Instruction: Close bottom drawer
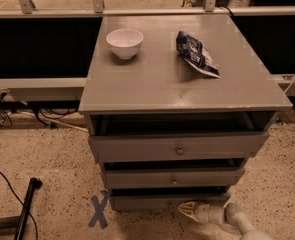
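Note:
The grey cabinet (137, 79) has three drawers, all pulled out a little. The bottom drawer (147, 202) is the lowest and narrowest front, with a dark gap above it; I cannot make out its knob. My gripper (188, 210) is low at the bottom right, just in front of that drawer's right part. Its pale fingers are pressed together into one tapered tip pointing left, with nothing in them. I cannot tell whether the tip touches the panel.
A white bowl (124, 42) and a dark snack bag (197, 54) lie on the cabinet top. The middle drawer (172, 178) and top drawer (177, 146) are above. A blue X of tape (99, 210) marks the floor, and a black pole (26, 209) and cables lie at the left.

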Action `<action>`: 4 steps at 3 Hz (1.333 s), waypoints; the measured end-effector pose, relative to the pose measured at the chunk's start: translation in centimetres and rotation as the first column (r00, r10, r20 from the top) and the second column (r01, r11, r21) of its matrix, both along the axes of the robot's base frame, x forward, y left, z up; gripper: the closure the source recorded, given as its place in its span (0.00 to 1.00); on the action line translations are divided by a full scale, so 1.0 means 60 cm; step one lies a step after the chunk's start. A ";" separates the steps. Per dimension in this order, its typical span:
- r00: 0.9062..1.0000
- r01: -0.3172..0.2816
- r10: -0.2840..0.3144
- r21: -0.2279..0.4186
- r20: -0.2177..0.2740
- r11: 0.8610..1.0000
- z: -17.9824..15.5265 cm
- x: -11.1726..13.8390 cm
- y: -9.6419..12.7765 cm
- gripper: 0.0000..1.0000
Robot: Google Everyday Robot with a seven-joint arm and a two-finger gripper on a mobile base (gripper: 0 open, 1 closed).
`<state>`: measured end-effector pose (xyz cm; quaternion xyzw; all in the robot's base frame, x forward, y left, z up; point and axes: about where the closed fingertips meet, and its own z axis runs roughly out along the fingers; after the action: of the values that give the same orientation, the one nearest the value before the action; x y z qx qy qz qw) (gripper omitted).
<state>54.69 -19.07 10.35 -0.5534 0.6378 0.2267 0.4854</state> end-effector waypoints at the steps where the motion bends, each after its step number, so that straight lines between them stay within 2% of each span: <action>1: 0.999 -0.010 0.010 0.009 0.050 1.000 0.005 0.024 0.008 1.00; 2: 0.996 -0.028 0.027 0.007 0.082 1.000 0.008 0.027 0.012 1.00; 3: 0.993 -0.042 0.043 -0.014 0.109 0.999 0.011 0.000 -0.007 1.00; 4: 0.994 -0.036 0.041 -0.054 0.101 0.998 0.012 -0.056 -0.044 1.00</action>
<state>51.32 -21.73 11.06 -0.5890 0.6070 0.1910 0.4981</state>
